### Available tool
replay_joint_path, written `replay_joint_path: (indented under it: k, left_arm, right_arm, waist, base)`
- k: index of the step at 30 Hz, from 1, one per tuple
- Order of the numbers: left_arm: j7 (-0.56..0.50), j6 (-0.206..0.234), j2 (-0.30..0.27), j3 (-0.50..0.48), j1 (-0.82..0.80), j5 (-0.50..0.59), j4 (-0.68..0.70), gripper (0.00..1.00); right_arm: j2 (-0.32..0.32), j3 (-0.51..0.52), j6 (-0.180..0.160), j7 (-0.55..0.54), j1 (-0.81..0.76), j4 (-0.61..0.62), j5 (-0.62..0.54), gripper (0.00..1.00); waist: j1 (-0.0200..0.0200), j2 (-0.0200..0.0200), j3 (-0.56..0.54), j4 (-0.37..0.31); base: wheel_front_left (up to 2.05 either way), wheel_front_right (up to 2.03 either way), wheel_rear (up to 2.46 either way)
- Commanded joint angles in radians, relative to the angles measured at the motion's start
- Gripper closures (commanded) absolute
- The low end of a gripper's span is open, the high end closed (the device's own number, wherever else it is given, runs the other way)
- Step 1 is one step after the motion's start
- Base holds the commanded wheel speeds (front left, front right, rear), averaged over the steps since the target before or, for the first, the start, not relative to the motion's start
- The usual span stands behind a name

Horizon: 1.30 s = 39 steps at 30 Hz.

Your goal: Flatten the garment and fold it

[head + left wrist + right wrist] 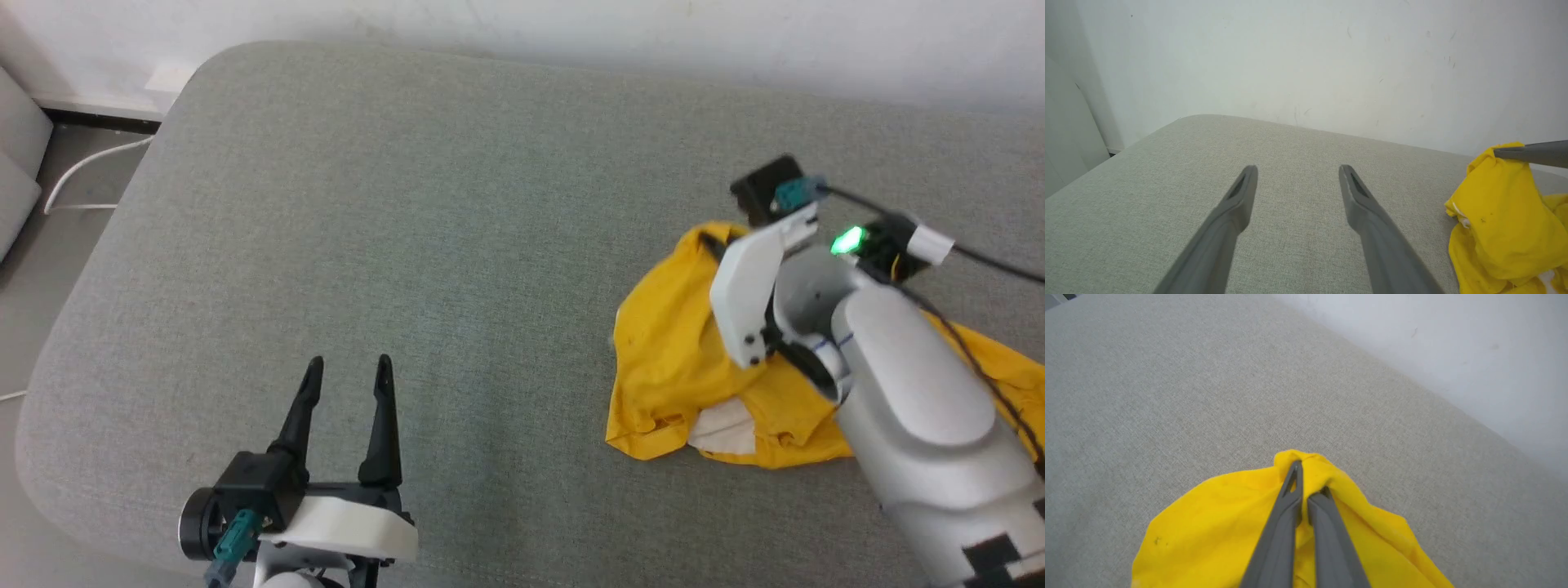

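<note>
The garment (pixel 678 359) is a bright yellow, wrinkled T-shirt bunched in a heap at the right of the grey cushion, with a white patch at its near edge. My right gripper (pixel 1306 477) is shut on a fold at the garment's (pixel 1208 522) far edge, lifting it to a peak. That raised peak of the garment (pixel 1506 212) also appears at the right edge of the left wrist view, pinched by the right gripper's fingers (pixel 1531 154). My left gripper (pixel 349 363) hovers open over bare cushion at the lower left, well apart from the garment; between its fingertips (pixel 1298 169) there is nothing.
The grey fabric cushion (pixel 408 229) spans the scene, with a rounded left edge and a white wall (pixel 571 24) behind it. A white cable (pixel 82 175) lies on the floor at the left. A black cable (pixel 980 253) trails from my right wrist.
</note>
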<state>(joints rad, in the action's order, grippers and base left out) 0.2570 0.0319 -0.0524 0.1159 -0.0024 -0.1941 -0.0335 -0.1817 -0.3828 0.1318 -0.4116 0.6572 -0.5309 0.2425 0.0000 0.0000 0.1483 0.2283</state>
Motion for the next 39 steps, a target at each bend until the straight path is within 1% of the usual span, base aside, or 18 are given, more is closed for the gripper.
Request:
replay_joint_path:
  k: [1, 7, 10, 16, 18, 20, 21, 22, 23, 27, 30, 31, 35, 39]
  left_arm:
    - [0.005, 0.007, 0.002, 0.003, 0.001, -0.009, -0.003, 0.00]
    - [0.005, 0.012, 0.002, 0.026, -0.015, -0.021, 0.006, 0.00]
    - [0.005, 0.015, 0.002, 0.036, -0.024, -0.028, 0.005, 0.00]
    - [0.005, 0.018, 0.002, 0.073, -0.046, -0.040, 0.000, 0.00]
    - [0.005, 0.017, 0.002, 0.087, -0.056, -0.044, -0.004, 0.00]
    - [0.005, 0.018, 0.002, 0.095, -0.064, -0.046, -0.006, 0.00]
    - [0.005, 0.019, 0.002, 0.098, -0.068, -0.047, -0.006, 0.00]
    - [0.005, 0.020, 0.002, 0.099, -0.072, -0.047, -0.006, 0.00]
    - [0.005, 0.020, 0.002, 0.101, -0.075, -0.047, -0.006, 0.00]
    - [0.005, 0.024, 0.002, 0.103, -0.084, -0.047, -0.008, 0.00]
    - [0.005, 0.026, 0.002, 0.099, -0.084, -0.043, -0.011, 0.00]
    - [0.005, 0.026, 0.002, 0.099, -0.084, -0.043, -0.011, 0.00]
    - [0.005, 0.023, 0.002, 0.086, -0.075, -0.029, -0.013, 0.00]
    - [0.005, 0.018, 0.002, 0.072, -0.061, -0.013, -0.006, 0.00]
  right_arm:
    - [-0.005, 0.002, -0.001, 0.015, 0.049, 0.002, -0.006, 1.00]
    - [-0.036, 0.015, -0.001, 0.063, 0.193, -0.008, -0.050, 1.00]
    - [-0.057, 0.035, -0.001, 0.094, 0.256, -0.042, -0.090, 1.00]
    - [-0.114, 0.091, -0.001, 0.145, 0.312, -0.189, -0.204, 1.00]
    - [-0.128, 0.113, -0.001, 0.170, 0.312, -0.238, -0.236, 1.00]
    - [-0.127, 0.148, -0.001, 0.196, 0.310, -0.280, -0.258, 1.00]
    - [-0.124, 0.166, -0.001, 0.205, 0.309, -0.301, -0.272, 0.80]
    - [-0.120, 0.181, -0.001, 0.212, 0.308, -0.321, -0.287, 0.38]
    - [-0.114, 0.196, -0.001, 0.219, 0.308, -0.339, -0.300, 0.00]
    - [-0.085, 0.232, -0.001, 0.257, 0.317, -0.389, -0.337, 0.00]
    - [-0.058, 0.249, -0.001, 0.290, 0.328, -0.410, -0.329, 0.00]
    - [-0.058, 0.249, -0.001, 0.290, 0.328, -0.410, -0.329, 0.00]
    - [-0.039, 0.260, -0.001, 0.334, 0.336, -0.414, -0.290, 0.00]
    - [-0.039, 0.277, -0.001, 0.385, 0.302, -0.364, -0.226, 0.00]
  waist:
    - [0.0000, 0.0000, -0.001, 0.000]
    - [0.0000, 0.0000, 0.029, 0.020]
    - [0.0000, 0.0000, 0.052, 0.038]
    - [0.0000, 0.0000, 0.093, 0.092]
    - [0.0000, 0.0000, 0.105, 0.112]
    - [0.0000, 0.0000, 0.116, 0.124]
    - [0.0000, 0.0000, 0.122, 0.128]
    - [0.0000, 0.0000, 0.127, 0.130]
    - [0.0000, 0.0000, 0.132, 0.131]
    - [0.0000, 0.0000, 0.142, 0.125]
    - [0.0000, 0.0000, 0.133, 0.107]
    - [0.0000, 0.0000, 0.133, 0.107]
    - [0.0000, 0.0000, 0.105, 0.074]
    - [0.0000, 0.0000, 0.072, 0.040]
  base:
    - [0.00, 0.00, 0.00]
    - [0.00, 0.00, 0.00]
    - [0.00, 0.00, 0.00]
    - [0.00, 0.00, 0.00]
    - [0.00, 0.00, 0.00]
    - [0.00, 0.00, 0.00]
    - [0.00, 0.00, 0.00]
    - [0.00, 0.00, 0.00]
    - [0.00, 0.00, 0.00]
    - [0.00, 0.00, 0.00]
    - [0.00, 0.00, 0.00]
    - [0.00, 0.00, 0.00]
    - [0.00, 0.00, 0.00]
    - [0.00, 0.00, 0.00]
